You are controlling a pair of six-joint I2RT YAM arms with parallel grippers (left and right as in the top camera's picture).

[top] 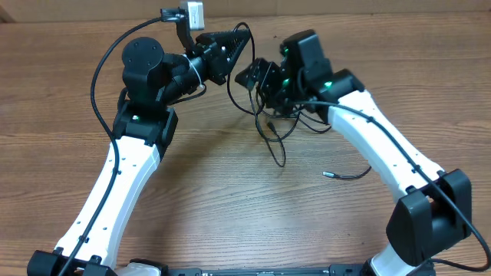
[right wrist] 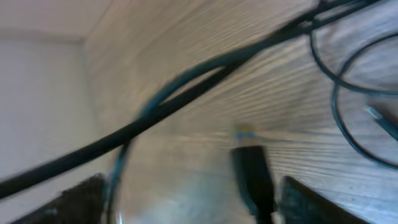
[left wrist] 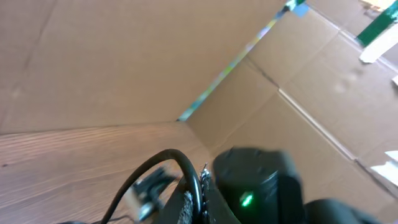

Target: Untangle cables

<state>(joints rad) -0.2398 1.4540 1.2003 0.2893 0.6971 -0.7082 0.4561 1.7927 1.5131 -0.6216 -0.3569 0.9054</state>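
The cables are thin black cords. Several lie in a tangle point(top: 278, 126) on the wooden table between my two grippers. One loop point(left wrist: 163, 163) rises from the tangle, and my left gripper point(top: 236, 47) point(left wrist: 200, 200) is shut on it and holds it up. My right gripper point(top: 261, 77) point(right wrist: 193, 205) hovers well above the tangle with its fingers wide apart. A black plug end point(right wrist: 252, 177) shows between the fingers, near the right one. More cords point(right wrist: 348, 93) curve over the table beyond. The right wrist view is blurred.
The silver-tipped end of a cord lies on the table, right of centre. Cardboard walls point(left wrist: 143, 56) close off the back of the table. A white camera point(top: 193, 14) sits on the left arm's wrist at the back.
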